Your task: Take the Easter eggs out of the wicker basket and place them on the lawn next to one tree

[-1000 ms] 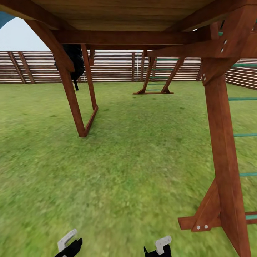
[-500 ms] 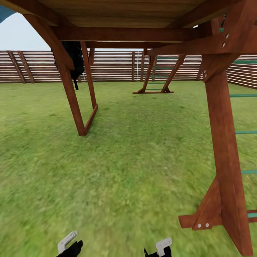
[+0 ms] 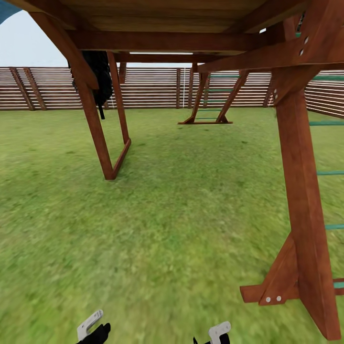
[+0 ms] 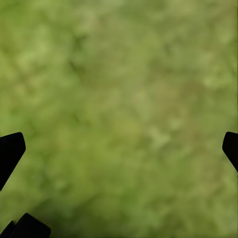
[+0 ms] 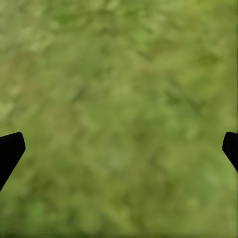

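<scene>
Green lawn (image 3: 181, 215) stretches ahead of me in the garden, under a wooden playset. The Easter eggs, the wicker basket and the tree are out of view. My left gripper (image 4: 124, 148) hangs open over bare grass, its dark fingertips (image 4: 10, 151) far apart with nothing between them. My right gripper (image 5: 124, 148) is open in the same way above the grass. In the head view both wrists sit low at the bottom edge, the left wrist (image 3: 93, 327) and the right wrist (image 3: 216, 333).
The playset's deck (image 3: 167, 19) spans overhead. A thick wooden post (image 3: 303, 200) with a foot brace stands close at the right, beside green ladder rungs (image 3: 329, 173). A slanted leg frame (image 3: 102, 138) stands at the left. A brown slat fence (image 3: 153, 88) closes the far side.
The whole view has sunk lower under the playset, so the right post sits slightly higher in the picture. Both grippers stay open in the same low pose.
</scene>
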You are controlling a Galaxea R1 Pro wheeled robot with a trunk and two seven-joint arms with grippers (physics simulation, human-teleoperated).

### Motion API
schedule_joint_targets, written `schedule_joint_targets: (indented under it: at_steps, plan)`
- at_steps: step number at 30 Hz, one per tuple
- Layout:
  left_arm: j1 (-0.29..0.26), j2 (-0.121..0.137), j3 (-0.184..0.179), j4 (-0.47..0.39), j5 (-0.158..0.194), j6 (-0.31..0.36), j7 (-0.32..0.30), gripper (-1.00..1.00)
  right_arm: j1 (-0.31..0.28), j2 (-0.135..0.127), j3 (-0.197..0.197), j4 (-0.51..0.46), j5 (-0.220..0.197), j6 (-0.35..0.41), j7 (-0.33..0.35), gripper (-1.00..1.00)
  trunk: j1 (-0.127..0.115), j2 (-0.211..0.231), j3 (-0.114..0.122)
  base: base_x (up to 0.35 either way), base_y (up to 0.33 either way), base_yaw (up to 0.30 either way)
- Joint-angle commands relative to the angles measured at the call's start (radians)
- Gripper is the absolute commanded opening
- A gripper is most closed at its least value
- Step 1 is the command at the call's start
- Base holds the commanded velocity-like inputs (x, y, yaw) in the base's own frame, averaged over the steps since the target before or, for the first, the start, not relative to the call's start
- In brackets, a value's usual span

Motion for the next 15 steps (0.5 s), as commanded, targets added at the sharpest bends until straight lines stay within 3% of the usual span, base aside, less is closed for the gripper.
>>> schedule_joint_targets:
  at_steps: [1,15]
  plan:
    - [0.000,-0.001,0.002,-0.003,0.010,0.006,0.003,1.00,-0.001,0.000,0.004,0.001,0.000,-0.003,-0.001,1.00,0.004,-0.008,-0.004,0.000,0.000,0.000]
    - [0.000,-0.003,0.002,0.000,0.009,0.006,0.005,1.00,-0.001,0.001,-0.009,-0.001,-0.003,-0.008,-0.004,1.00,0.057,-0.106,-0.052,0.000,0.000,0.000]
